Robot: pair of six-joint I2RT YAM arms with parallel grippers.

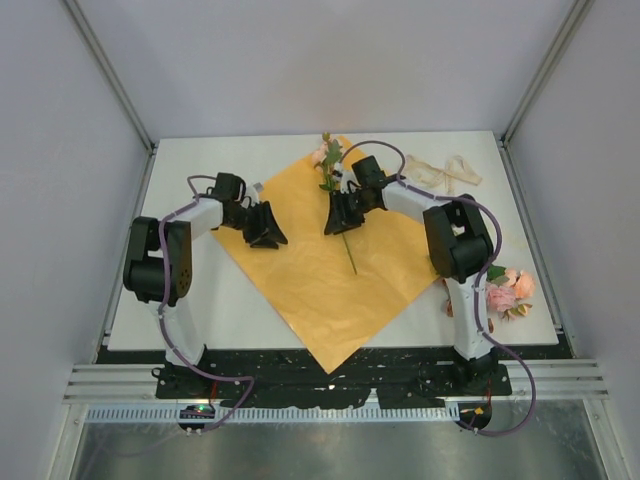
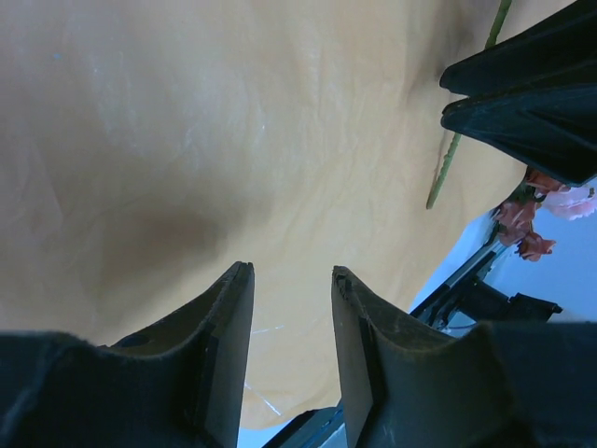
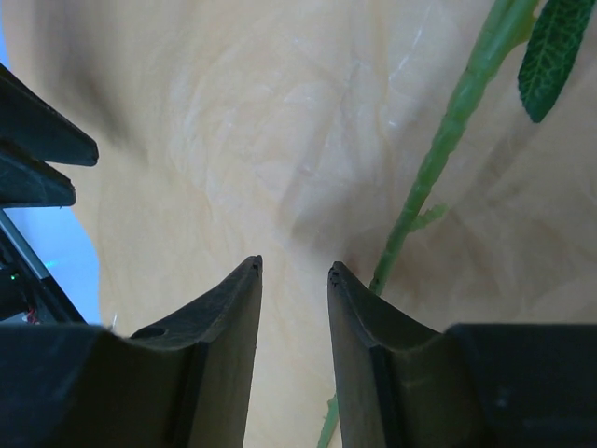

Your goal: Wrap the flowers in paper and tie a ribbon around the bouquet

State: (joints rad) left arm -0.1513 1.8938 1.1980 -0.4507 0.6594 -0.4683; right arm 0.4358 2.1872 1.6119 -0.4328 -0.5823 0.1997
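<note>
Looking between our own fingers first, we find the left gripper partly open, its jaws a modest gap apart with nothing between them, only the orange paper underneath. The right gripper stands much the same, partly open and holding nothing. The green flower stem runs just beside the outer face of one finger, not through the gap. Whether that finger touches the stem we cannot tell from the wrist view.

From above, the right gripper sits low over the middle of the stem, whose blooms point to the sheet's far corner. The left gripper sits over the paper's left part, well apart from the stem.

We judge the main risks as follows. If the right jaws close where they stand, they would miss the stem and leave it where it lies. Either gripper could pinch and crease or tear the thin sheet. The paper's near corner reaches past the table edge, so a dragged finger may slide the whole sheet.

Further out, the other flowers lie by the right arm's base, off the paper. The ribbon lies beyond the paper's right corner.
</note>
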